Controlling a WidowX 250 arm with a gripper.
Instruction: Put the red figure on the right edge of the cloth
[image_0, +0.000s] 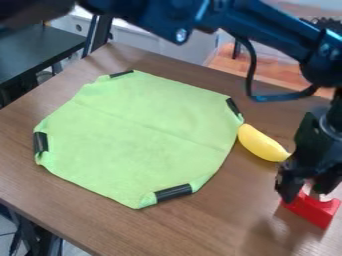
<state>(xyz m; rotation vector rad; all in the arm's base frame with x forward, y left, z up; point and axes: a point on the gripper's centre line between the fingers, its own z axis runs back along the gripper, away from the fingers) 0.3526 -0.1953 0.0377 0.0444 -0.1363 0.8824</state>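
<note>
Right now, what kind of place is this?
Probably a robotics lab or test bench: a robot arm over a wooden table, a green cloth with dark strips at its corners, and a toy-like yellow banana.

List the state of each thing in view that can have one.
Light green fabric cloth: spread out, faintly creased
Yellow curved banana: lying beside the cloth, unpeeled
Red block-shaped figure: off the cloth
Black two-finger gripper: lowered at the figure, grip unclear
Black arm cable: hanging in a loop
</note>
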